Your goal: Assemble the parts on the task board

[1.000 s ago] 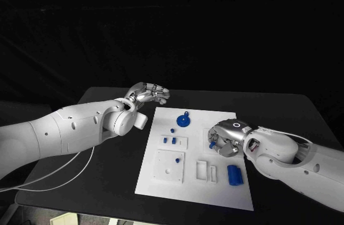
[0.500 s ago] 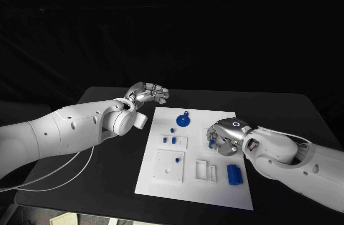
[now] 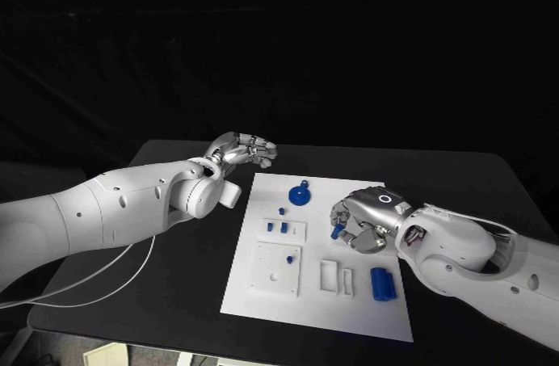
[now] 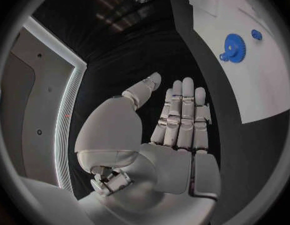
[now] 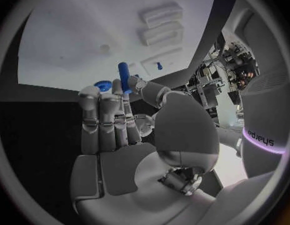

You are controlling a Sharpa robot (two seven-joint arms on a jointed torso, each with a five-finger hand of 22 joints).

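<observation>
Right hand [image 3: 363, 225] displaced slightly toward the middle of the task board [image 3: 279, 305] compared with a second ago; blue peg [image 3: 338, 231] carried along with it, now nearer the small white block with two blue pins [image 3: 275, 229]. Left hand [image 3: 242, 152] unchanged in position beyond the board's far left corner. Remaining parts unmoved.

Right hand held over the board's right half, back of hand facing up and toward the camera, fingers [image 5: 105, 116] bunched close together. Peg [image 5: 124, 77] pinched upright between the thumb and the fingertips, as seen in the right wrist view; a second small blue piece [image 5: 102, 86] visible just behind the fingertips, contact with it not determinable. Left hand raised above the worktop [image 3: 174, 301], holding nothing; fingers curled inward in the head view, yet lying extended side by side with a narrow gap to the thumb in the left wrist view [image 4: 176, 125].

Blue gear [image 3: 298, 194] standing near the board's far edge, also visible in the left wrist view [image 4: 234, 48]. Blue cylinder [image 3: 381, 283] lying near the board's right edge, just beside the right forearm. Upper end of the peg hidden by the fingers in the head view. Board area under the right hand concealed. Recess details in the white blocks too small to resolve.
</observation>
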